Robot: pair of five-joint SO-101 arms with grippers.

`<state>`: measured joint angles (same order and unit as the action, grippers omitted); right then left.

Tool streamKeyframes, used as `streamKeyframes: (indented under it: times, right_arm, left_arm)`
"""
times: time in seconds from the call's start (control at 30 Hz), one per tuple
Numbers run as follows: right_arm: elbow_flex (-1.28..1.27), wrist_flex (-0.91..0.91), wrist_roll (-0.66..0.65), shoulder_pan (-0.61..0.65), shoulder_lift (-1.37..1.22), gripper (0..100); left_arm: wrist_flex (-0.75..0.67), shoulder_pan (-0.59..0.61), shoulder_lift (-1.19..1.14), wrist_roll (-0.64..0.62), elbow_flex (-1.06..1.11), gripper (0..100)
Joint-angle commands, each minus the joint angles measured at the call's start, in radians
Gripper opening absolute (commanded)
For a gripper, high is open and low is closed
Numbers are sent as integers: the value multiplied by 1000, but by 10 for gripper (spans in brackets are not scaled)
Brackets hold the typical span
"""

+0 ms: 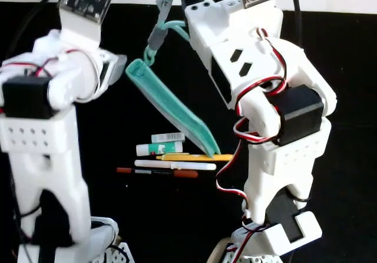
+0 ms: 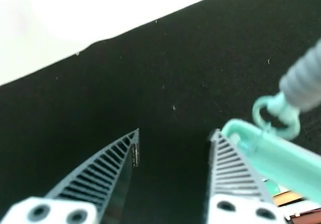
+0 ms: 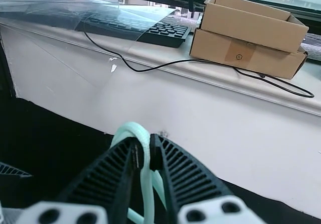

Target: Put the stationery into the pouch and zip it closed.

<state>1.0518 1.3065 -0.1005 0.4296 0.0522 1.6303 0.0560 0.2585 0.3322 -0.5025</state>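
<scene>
A black bench [image 1: 147,216] lies under me, with a white wall [image 3: 225,128] beyond and a sill carrying a keyboard [image 3: 150,30] and cardboard boxes [image 3: 248,33]. My right hand [image 3: 145,156] is pinched tight on the teal loop [image 3: 131,133] of the pouch [image 1: 171,109]. The pouch hangs slanting, its high end far and left, its low end near and right, down at the pens [image 1: 171,165]. My left hand [image 2: 175,132] stands wide and empty, just beside that high end. The pouch looks soft and light, likely to sag and swing, so I'd take its upper rim to steady it.
</scene>
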Motion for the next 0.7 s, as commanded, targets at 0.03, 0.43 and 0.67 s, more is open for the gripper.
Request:
streamKeyframes:
  times: [0.03, 0.43, 0.67]
  right_arm:
    - [1, 2, -11, -12, 1, 8]
    - [1, 2, -11, -13, -1, 8]
    - [1, 2, -11, -35, -30, 8]
  left_arm:
    - [52, 15, -87, 26, -173, 253]
    - [80, 8, -153, 84, -196, 252]
    - [98, 7, -153, 104, -193, 252]
